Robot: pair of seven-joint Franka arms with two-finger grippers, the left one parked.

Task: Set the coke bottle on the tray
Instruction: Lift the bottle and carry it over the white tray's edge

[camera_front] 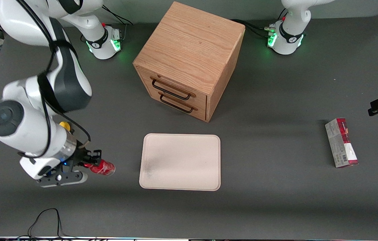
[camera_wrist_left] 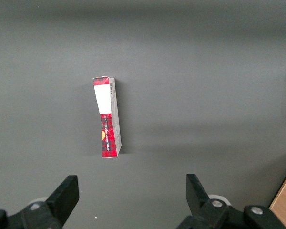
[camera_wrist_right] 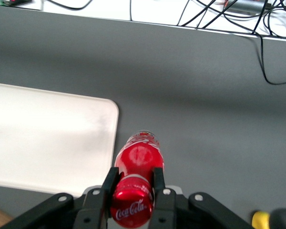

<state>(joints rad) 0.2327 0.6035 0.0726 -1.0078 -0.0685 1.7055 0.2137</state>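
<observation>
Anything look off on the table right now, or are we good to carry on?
Nothing is spilled or damaged. The pincer is shut on the coke bottle by its neck, beside the tray, which is bare apart from a faint dark smudge. The carton lies flat toward the parked arm's end.

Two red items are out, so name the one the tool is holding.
The coke bottle, clamped by its red cap end in the tool beside the tray; the red-and-grey carton lies untouched toward the parked arm's end.
</observation>
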